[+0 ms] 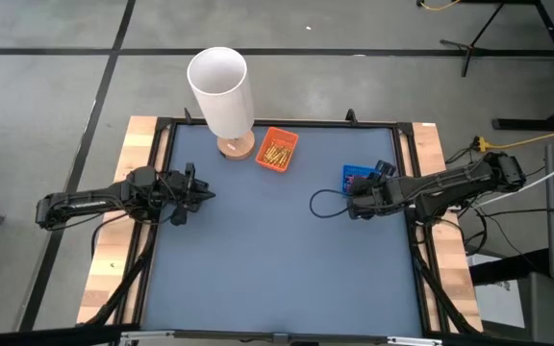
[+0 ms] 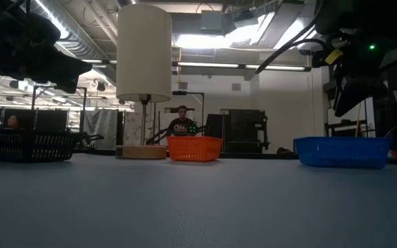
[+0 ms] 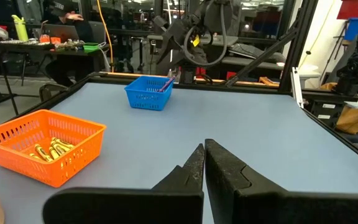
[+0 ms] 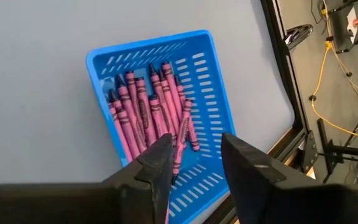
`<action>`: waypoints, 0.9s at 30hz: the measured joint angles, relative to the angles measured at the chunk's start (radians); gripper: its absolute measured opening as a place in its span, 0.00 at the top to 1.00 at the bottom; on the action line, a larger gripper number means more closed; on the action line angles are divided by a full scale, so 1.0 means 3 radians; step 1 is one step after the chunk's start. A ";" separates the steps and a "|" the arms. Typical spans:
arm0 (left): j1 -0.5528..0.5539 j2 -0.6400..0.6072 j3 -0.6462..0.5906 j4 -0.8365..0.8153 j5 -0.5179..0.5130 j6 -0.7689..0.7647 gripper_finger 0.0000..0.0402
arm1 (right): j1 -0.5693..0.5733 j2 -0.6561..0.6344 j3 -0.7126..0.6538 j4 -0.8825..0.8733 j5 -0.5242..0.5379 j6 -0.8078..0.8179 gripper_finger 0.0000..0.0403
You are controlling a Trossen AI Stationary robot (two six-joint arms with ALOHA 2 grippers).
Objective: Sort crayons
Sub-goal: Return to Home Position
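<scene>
- Pink wax crayons (image 4: 146,118) are sorted by colour into the blue slotted plastic basket (image 4: 216,87), and gold crayons (image 3: 50,150) into the orange slotted basket (image 3: 73,155).
- The right gripper (image 4: 196,148) is held spread and empty above the blue basket; the left gripper (image 3: 202,155) is pinched together, idle at the left.

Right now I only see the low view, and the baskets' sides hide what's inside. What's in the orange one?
Observer: The orange basket holds yellow-gold crayons; the left wrist view looks right into it.
Operator: And the blue one?
Observer: The blue basket holds a bunch of pink crayons lying side by side.
Operator: Is a gripper holding a crayon?
Observer: No. The right gripper is above the blue basket, open, with nothing between its fingers. The left gripper is shut on nothing, over the left part of the table.
</scene>
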 joint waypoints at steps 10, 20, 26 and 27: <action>0.0000 0.0001 0.0000 0.0001 0.0000 0.0000 1.00 | 0.0004 -0.0048 0.0001 -0.0279 -0.0064 -0.0036 0.90; 0.0001 0.0000 0.0000 0.0001 0.0000 -0.0001 1.00 | 0.0006 -0.0849 0.0001 -0.0265 -0.0275 -0.0174 0.96; 0.0000 -0.0001 0.0000 0.0001 0.0000 0.0000 1.00 | 0.0008 -0.1397 0.0001 0.0244 -0.0581 -0.0347 0.99; 0.0001 0.0000 0.0000 0.0001 0.0000 0.0000 1.00 | 0.0008 -0.1467 0.0001 0.0385 -0.0645 -0.0450 0.98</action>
